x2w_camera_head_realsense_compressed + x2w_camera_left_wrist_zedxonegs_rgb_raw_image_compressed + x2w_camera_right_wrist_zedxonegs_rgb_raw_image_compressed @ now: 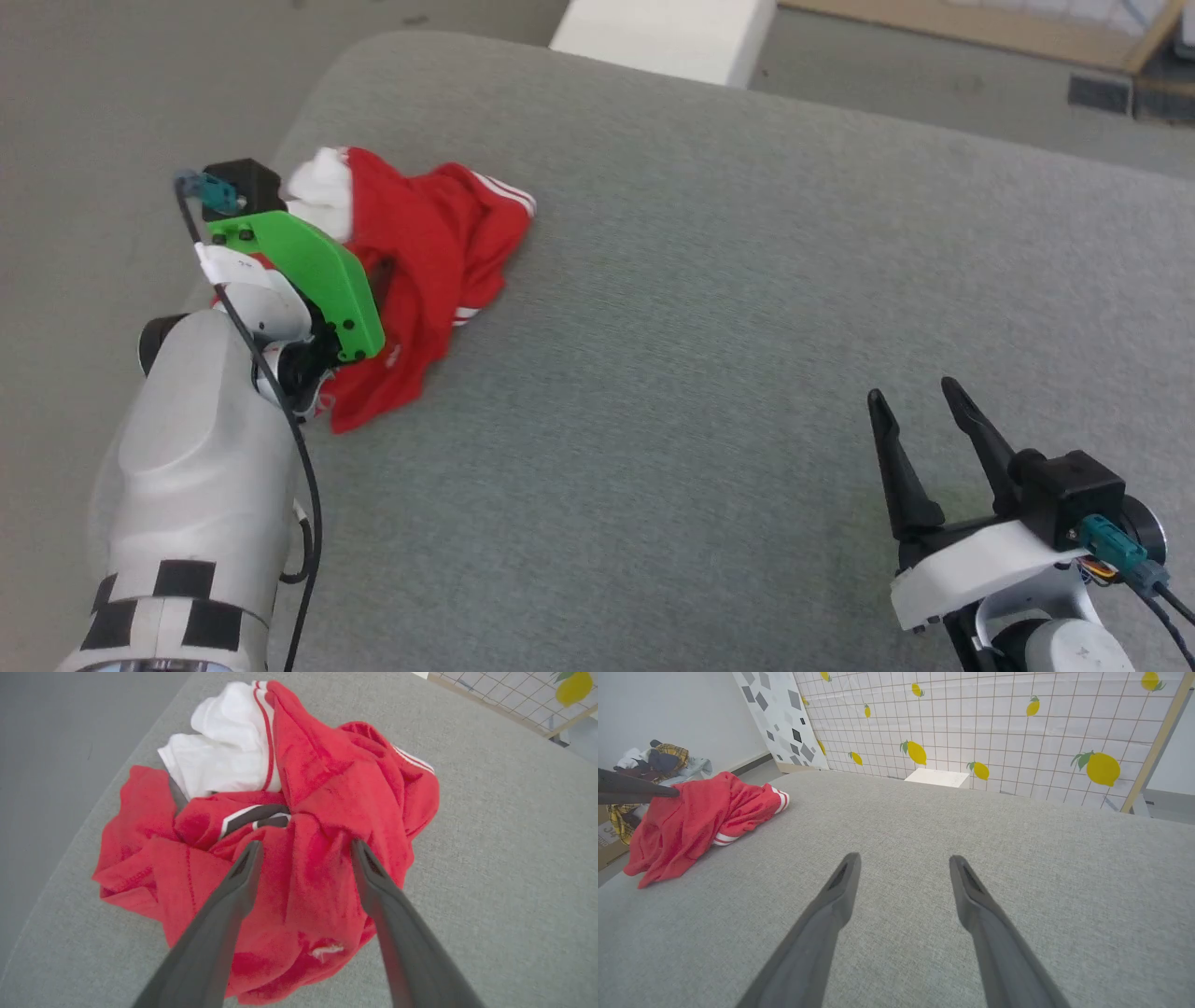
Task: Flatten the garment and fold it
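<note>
The garment (439, 252) lies crumpled in a heap near the far left corner of the grey cushioned surface (700, 373). It is red with a white panel and striped trim. The left wrist view has the garment (322, 788) showing a bit of black white-outlined lettering in its folds. My left gripper (306, 847) is open, its tips above the heap. In the head view a green wrist mount (317, 271) covers those fingers. My right gripper (910, 392) stands open and empty at the near right; the right gripper (903, 858) hovers over bare cushion.
The cushion's left edge runs close beside the garment, with floor (112, 112) beyond it. A white box (663, 33) stands past the far edge. A lemon-patterned panel (994, 728) backs the scene, and a pile of other clothes (658, 760) sits off to the left.
</note>
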Tool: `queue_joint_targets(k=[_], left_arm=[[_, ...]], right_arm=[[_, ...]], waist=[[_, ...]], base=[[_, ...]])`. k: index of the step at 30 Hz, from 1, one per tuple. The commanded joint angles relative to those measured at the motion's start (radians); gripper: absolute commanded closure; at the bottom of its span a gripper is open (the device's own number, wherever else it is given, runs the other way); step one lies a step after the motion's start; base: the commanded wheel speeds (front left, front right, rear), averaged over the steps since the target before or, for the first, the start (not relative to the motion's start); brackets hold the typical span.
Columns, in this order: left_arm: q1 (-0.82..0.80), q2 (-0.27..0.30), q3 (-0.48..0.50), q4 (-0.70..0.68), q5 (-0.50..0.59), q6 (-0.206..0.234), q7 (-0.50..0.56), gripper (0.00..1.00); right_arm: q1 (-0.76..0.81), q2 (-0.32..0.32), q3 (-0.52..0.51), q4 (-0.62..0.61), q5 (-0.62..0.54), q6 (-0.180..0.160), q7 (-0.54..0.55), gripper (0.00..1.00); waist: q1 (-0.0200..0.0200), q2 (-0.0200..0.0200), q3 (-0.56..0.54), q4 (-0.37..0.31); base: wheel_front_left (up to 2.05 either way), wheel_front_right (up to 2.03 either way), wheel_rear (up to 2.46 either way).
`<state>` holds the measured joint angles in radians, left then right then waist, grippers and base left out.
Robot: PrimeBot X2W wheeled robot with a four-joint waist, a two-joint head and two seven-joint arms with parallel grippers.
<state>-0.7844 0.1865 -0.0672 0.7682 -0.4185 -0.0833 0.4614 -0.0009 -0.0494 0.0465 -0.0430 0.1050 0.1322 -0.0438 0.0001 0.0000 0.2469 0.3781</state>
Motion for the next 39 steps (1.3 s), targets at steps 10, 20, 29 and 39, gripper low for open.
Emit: queue_joint_targets(k=[10, 20, 29, 39], left_arm=[[-0.005, -0.007, -0.016, 0.119, 0.004, 0.034, -0.02, 1.0], [-0.117, 0.002, 0.003, 0.033, -0.026, -0.024, -0.323, 1.0], [-0.296, -0.033, -0.134, -0.242, -0.183, -0.047, -0.412, 1.0], [-0.172, -0.074, -0.25, -0.354, -0.393, -0.047, -0.317, 1.0]], right_arm=[[-0.039, -0.001, 0.0, -0.02, -0.008, -0.002, -0.001, 0.0], [-0.056, -0.001, 0.033, 0.041, 0.034, -0.002, -0.039, 0.0], [-0.05, -0.001, 0.04, 0.111, 0.094, -0.002, -0.097, 0.0], [-0.015, -0.001, 0.028, 0.169, 0.125, -0.002, -0.139, 0.0]], waist=[[-0.0001, 0.0, 0.103, -0.088], [-0.0001, 0.0, 0.029, -0.083], [-0.0001, 0.0, -0.056, -0.173], [-0.0001, 0.0, -0.11, -0.305]], base=[[0.0, 0.0, 0.0], [0.0, 0.0, 0.0], [0.0, 0.0, 0.0], [0.0, 0.0, 0.0]])
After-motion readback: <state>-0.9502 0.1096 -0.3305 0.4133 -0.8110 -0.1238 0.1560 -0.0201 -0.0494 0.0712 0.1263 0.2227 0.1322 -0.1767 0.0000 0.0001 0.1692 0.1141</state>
